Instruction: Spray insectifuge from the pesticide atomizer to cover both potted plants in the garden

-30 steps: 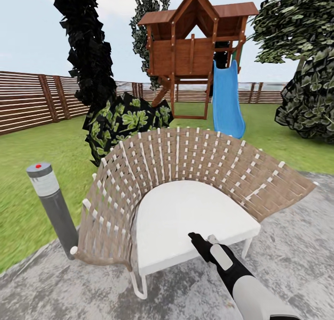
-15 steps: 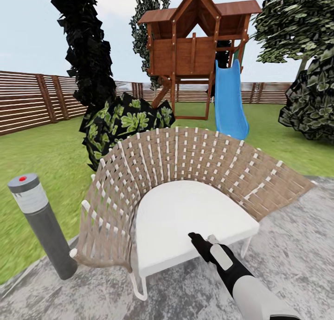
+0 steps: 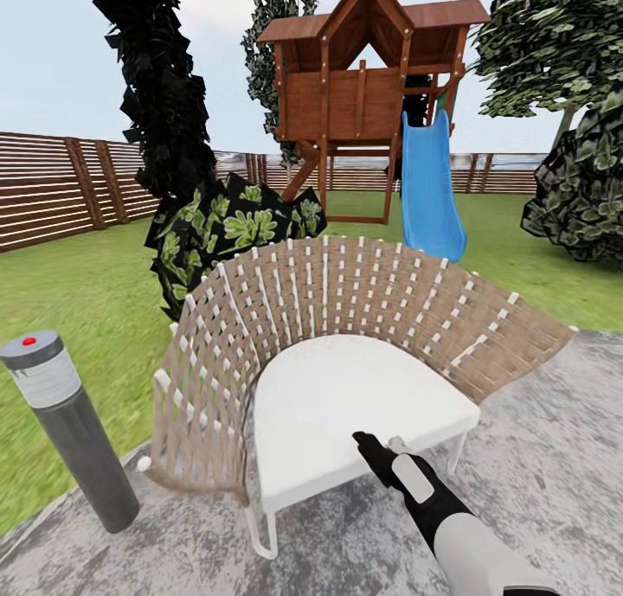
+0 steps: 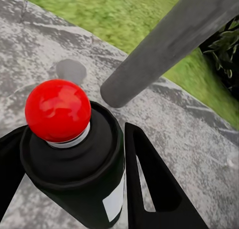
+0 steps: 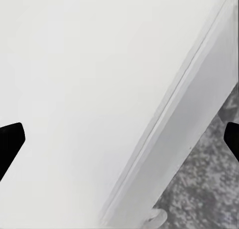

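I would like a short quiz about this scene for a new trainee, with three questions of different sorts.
1. True or false: the right gripper is shut on the white cushion.
2. What does the left gripper hold? A) the pesticide atomizer B) a grey bollard C) nothing
3. Fill in: the slide on the playhouse is ____.
Key: 1 false, it is open above the cushion; 2 A; 3 blue.

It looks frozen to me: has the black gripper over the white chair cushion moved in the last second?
No. The right gripper still hovers over the front edge of the cushion.
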Controlling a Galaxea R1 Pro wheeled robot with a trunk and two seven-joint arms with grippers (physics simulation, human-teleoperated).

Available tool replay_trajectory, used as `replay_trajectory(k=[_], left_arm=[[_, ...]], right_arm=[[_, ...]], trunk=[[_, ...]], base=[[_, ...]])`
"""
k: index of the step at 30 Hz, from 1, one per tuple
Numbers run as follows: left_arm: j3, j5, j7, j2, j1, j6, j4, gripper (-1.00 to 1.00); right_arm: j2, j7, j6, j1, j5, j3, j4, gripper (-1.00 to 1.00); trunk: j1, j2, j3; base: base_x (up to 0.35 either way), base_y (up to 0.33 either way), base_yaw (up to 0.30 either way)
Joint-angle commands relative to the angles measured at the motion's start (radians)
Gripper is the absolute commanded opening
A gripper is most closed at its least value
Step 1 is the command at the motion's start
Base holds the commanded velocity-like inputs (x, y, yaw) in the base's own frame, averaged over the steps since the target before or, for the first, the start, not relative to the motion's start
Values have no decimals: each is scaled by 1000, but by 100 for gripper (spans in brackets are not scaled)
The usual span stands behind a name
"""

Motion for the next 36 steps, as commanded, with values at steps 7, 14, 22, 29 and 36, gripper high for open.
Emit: replay_trajectory(k=[7,14,22,29,36], left_arm=[[0,0,0,0,0,1,0,-100],[-1,0,0,-5,0,1,1,-100],[-1,0,1,-6,0,1,1,-100],[-1,0,1,-6,0,1,1,-100],[-1,0,1,-6,0,1,1,-100]], right_arm=[[0,0,-3,0,0,0,0,100],[0,0,-4,0,0,0,0,100],[0,0,-4,0,0,0,0,100],[0,0,-4,0,-1,0,0,100],[0,0,-4,0,0,0,0,100]], trunk=[[0,0,0],[0,0,0],[0,0,0],[0,0,0],[0,0,0]], base=[[194,0,0],[168,0,0],[125,0,0],[143,0,0],[66,14,0]])
